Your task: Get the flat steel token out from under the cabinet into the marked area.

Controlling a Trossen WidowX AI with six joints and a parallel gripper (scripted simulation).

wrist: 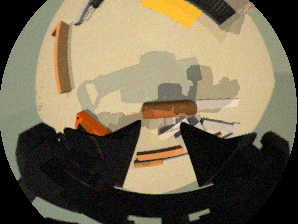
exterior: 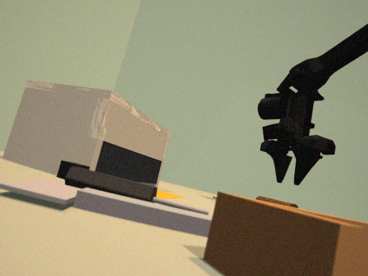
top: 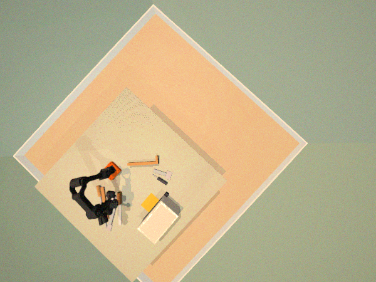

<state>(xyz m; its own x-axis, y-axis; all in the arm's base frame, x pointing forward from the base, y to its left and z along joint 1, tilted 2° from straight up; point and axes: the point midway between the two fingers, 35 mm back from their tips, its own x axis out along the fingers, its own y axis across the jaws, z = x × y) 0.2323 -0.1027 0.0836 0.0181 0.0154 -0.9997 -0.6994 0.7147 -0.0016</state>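
Note:
The pale cabinet (top: 158,222) (exterior: 55,122) stands with its dark vent slots (exterior: 129,162) (wrist: 216,9) low on the front. The token cannot be made out in any view. The yellow marked area (top: 150,202) (exterior: 169,195) (wrist: 172,11) lies in front of the cabinet. My gripper (exterior: 288,183) (wrist: 161,124) is open and empty, pointing down in the air. It is above a tool with a thick brown handle (top: 119,198) (wrist: 170,109) and a pale blade (top: 120,215) (wrist: 217,104), which lies on the table below the fingertips.
Orange-handled tools (top: 103,194) (wrist: 160,155) lie close beside the brown handle. An orange L-shaped bar (top: 144,163) (exterior: 270,239) (wrist: 63,65), a pale flat-ended tool (top: 161,173) (exterior: 138,208) and a dark-handled tool (top: 162,180) (exterior: 110,184) lie farther off. A black block (top: 167,194) is at the cabinet's corner.

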